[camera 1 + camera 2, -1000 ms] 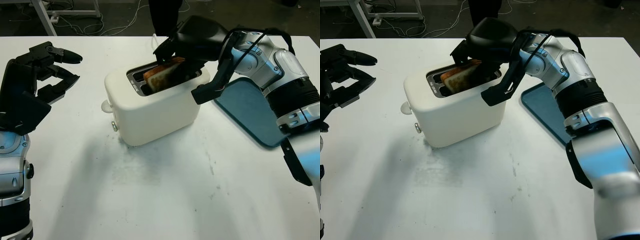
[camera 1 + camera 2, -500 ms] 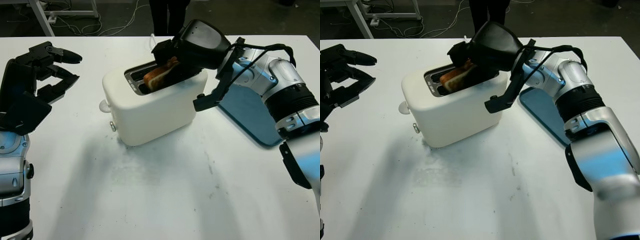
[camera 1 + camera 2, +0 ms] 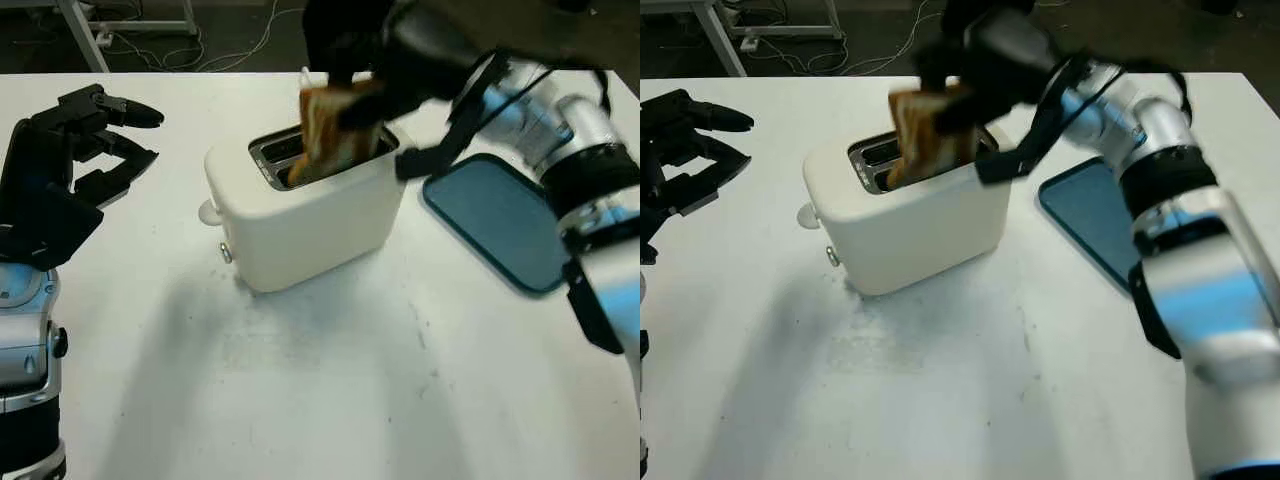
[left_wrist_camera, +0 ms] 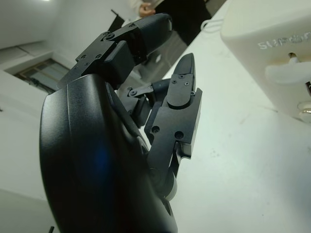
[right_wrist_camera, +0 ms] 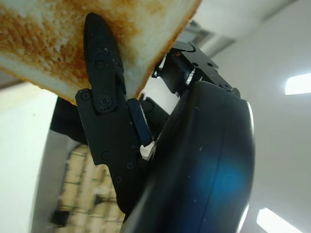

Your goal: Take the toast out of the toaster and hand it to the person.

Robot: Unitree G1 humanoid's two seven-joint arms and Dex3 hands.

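One slice of toast [image 3: 328, 135] pinched in right hand [image 3: 385, 62], now lifted most of the way out of white toaster [image 3: 300, 215] rather than seated in slot: extraction nearly done, handover pending. Right wrist view adds finger [image 5: 104, 53] pressed on browned crust. Left hand [image 3: 70, 160] open, parked over bench [image 3: 330, 400]

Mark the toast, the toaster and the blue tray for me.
toast [image 3: 325, 130], left eye view, on its browned face above the slot.
toaster [image 3: 315, 215], left eye view, on its white front wall.
blue tray [image 3: 500, 222], left eye view, on its bare floor.
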